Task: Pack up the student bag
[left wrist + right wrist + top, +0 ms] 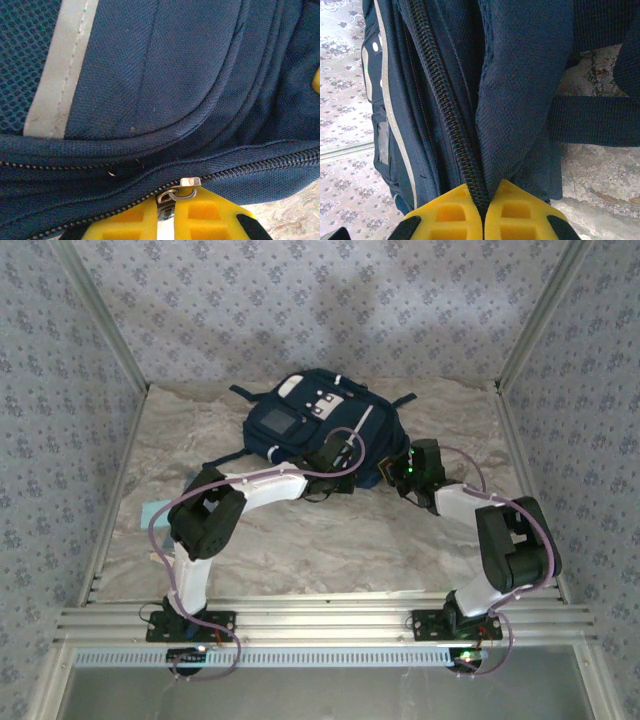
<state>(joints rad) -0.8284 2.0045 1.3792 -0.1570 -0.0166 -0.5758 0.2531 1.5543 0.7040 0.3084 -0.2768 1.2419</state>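
Note:
The student bag [318, 418], navy blue with white stripes and a grey patch, lies flat at the back middle of the marble table [300, 550]. My left gripper [345, 454] is at the bag's near edge. In the left wrist view its yellow fingers [130, 222] are shut on the metal zipper pull [169, 210], just below the slider [190, 182] on the partly open zipper. My right gripper [402, 468] is at the bag's right near corner. In the right wrist view the right gripper [483, 202] is shut on the bag's zipper seam [447, 117] and the fabric beside it.
A pale blue flat item [150, 512] lies at the table's left edge. Patterned walls enclose the left, back and right. A dark bag strap [595, 120] lies on the table right of the pinched fabric. Open tabletop stretches between the bag and the arm bases.

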